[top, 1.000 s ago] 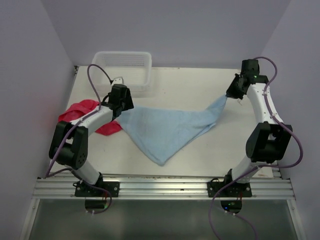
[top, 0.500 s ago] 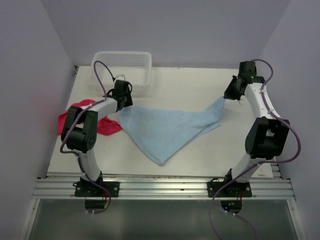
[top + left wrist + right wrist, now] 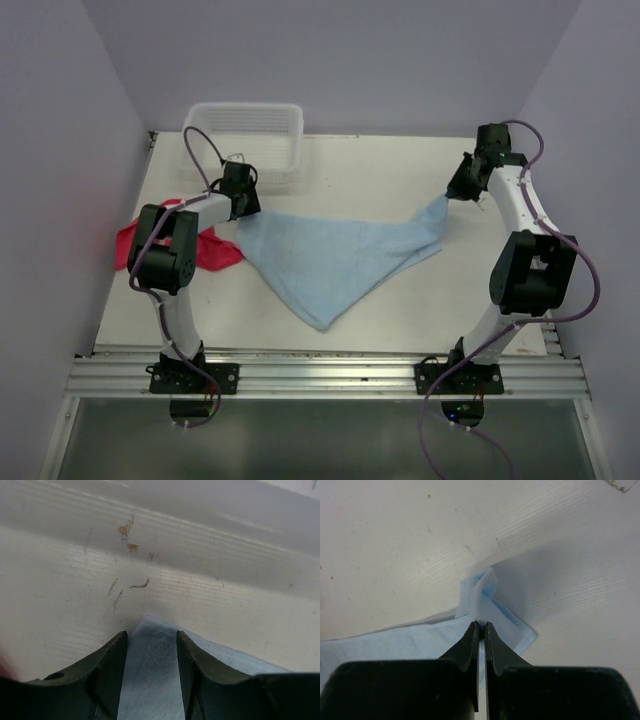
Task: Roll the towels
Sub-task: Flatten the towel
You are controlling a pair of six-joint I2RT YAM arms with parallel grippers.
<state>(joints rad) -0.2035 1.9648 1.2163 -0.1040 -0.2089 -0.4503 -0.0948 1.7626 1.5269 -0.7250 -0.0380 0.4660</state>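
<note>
A light blue towel (image 3: 335,255) lies spread in a rough triangle on the white table, one point toward the front. My left gripper (image 3: 243,192) is at its left corner. In the left wrist view the gripper (image 3: 150,632) is open, its jaws apart on either side of the towel corner (image 3: 150,675), low over the table. My right gripper (image 3: 452,192) is shut on the towel's right corner. The right wrist view shows that gripper (image 3: 480,623) pinching a bunched fold of the towel (image 3: 482,592). A red towel (image 3: 205,250) lies crumpled at the left, partly behind my left arm.
A white plastic basket (image 3: 245,120) stands at the back left, just behind my left gripper. Purple walls close in the table on the left, right and back. An aluminium rail (image 3: 320,375) runs along the front edge.
My left arm has folded in, its elbow swinging up and right, and its gripper has shifted slightly toward the basket. The blue towel and my right gripper have barely moved.
</note>
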